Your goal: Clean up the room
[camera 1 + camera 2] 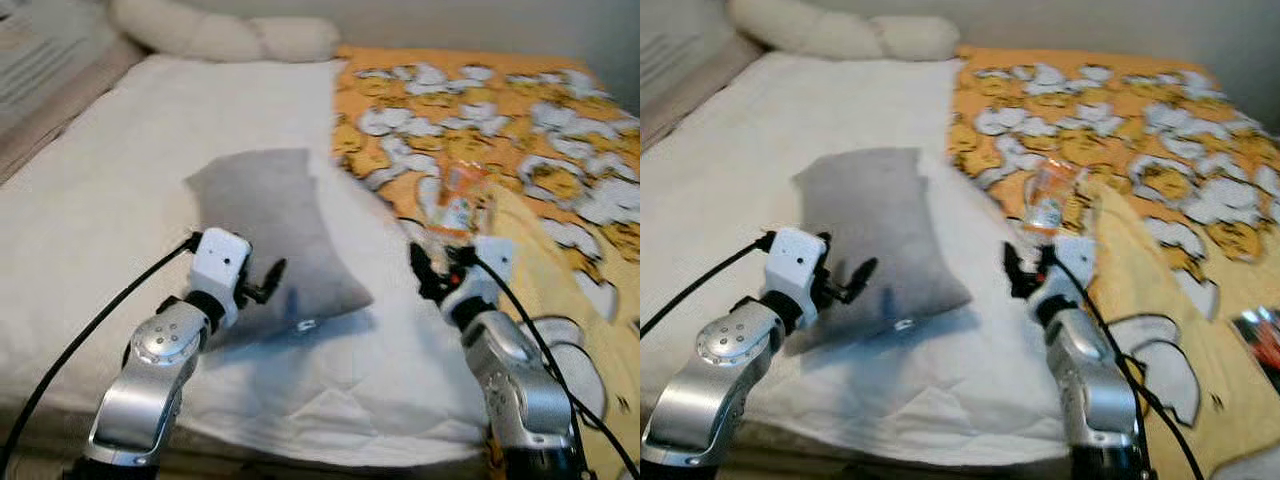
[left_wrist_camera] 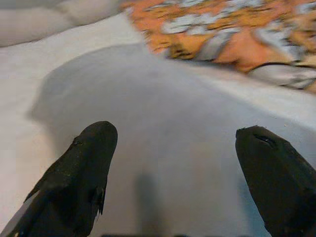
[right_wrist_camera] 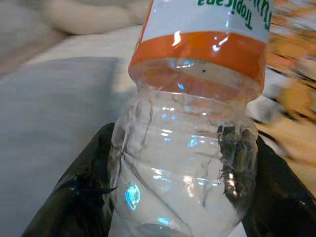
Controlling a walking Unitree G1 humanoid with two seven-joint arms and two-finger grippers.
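A clear plastic bottle [image 1: 459, 203] with an orange and white label is held upside down over the bed, with my right gripper [image 1: 437, 266] shut on its lower part. The right wrist view has the bottle [image 3: 190, 133] up close between the two black fingers [image 3: 84, 192]. A grey pillow [image 1: 275, 232] lies on the white sheet [image 1: 120, 190]. My left gripper [image 1: 268, 280] hovers at the pillow's near left side, open, its fingers [image 2: 81, 173] spread wide over the grey fabric [image 2: 168, 148].
An orange and yellow blanket [image 1: 520, 130] with white cartoon figures covers the right half of the bed. A long cream pillow [image 1: 225, 35] lies along the headboard. The bed's near edge [image 1: 330, 440] runs beneath my arms.
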